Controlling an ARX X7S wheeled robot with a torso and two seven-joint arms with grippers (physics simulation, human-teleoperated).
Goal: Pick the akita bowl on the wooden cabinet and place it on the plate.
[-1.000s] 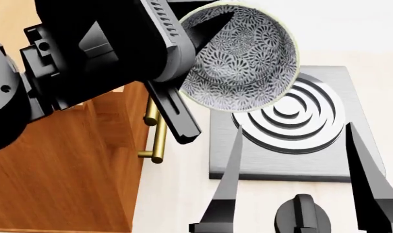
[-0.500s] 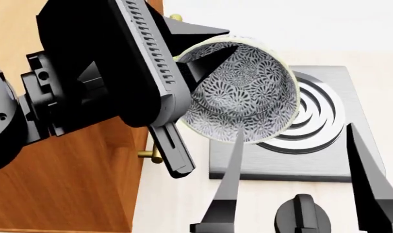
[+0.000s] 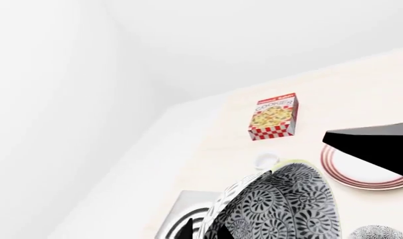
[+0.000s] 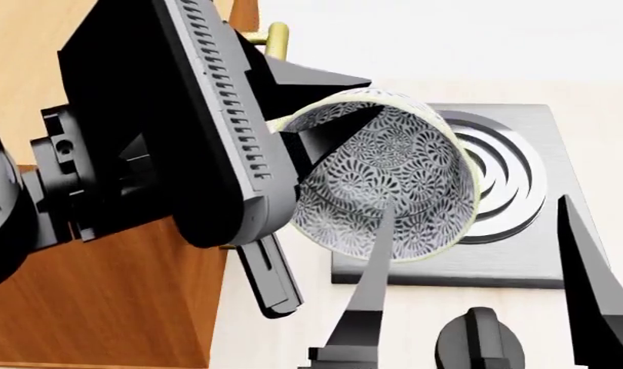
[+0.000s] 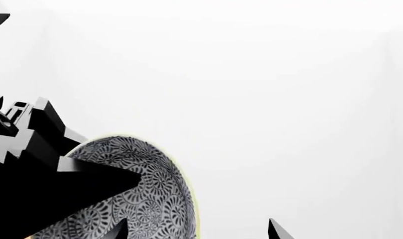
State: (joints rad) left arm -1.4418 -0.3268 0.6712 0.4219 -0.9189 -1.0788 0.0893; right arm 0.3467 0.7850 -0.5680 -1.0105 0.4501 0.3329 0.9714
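**Bowl in the air, plate waiting beyond the burner**

The left hand (image 4: 327,127) is gripping the akita bowl (image 4: 388,181) by its rim, one finger inside and one outside, and is holding it tipped on its side in the air, just off the edge of the wooden cabinet (image 4: 96,300) and over the near side of the stove burner (image 4: 501,184). The right hand (image 4: 471,292) is hanging low beside the burner with its fingers spread and nothing between them.

The plate (image 3: 360,169) is lying flat on the table (image 3: 208,149), past the burner from the cabinet, and I am seeing it only from the left wrist camera. To do this step well, I would judge that the arm needs to be carrying the bowl on over the burner toward the plate, turning it back upright on the way, and lowering it onto the plate's middle before letting go. A one-sided rim grip like this looks prone to slipping if the wrist turns quickly.

Other things are sitting around the plate. A small white cup (image 3: 266,160) is standing near it, a cookie box (image 3: 274,116) is lying farther off, and a second patterned bowl (image 3: 380,233) is showing right beside the plate's near edge; that twin looks like the closest thing to bump while setting down.
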